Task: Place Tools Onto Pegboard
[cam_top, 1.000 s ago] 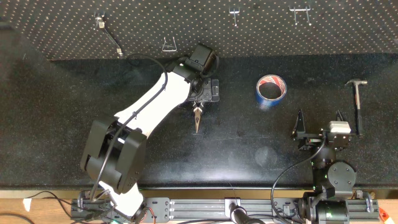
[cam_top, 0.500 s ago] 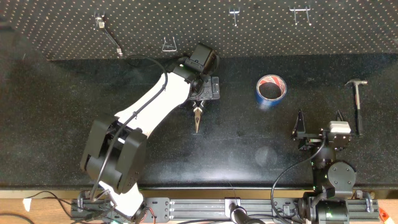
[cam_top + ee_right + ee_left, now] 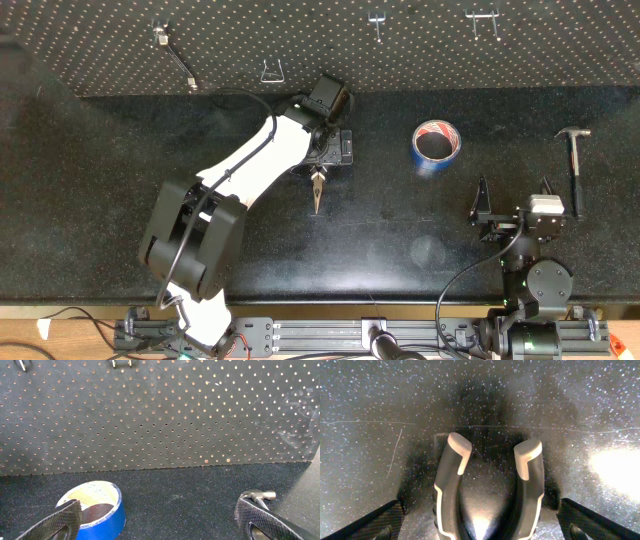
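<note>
Left wrist view: left claw [image 3: 480, 505] was seen wide open; pliers [image 3: 451, 485] were laid on the table [image 3: 365, 435] btw its fingers [image 3: 367, 520], not gripped. Right claw [image 3: 160, 527] was seen open, empty, nr tape [image 3: 92, 497].

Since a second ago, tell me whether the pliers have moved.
No. The pliers lie in the same place, equally far left of the tape roll.

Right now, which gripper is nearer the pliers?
Left. The left gripper is open over the pliers' handles, a finger on each side. The right gripper is far off to the right, beyond the tape, beside the hammer.
</note>
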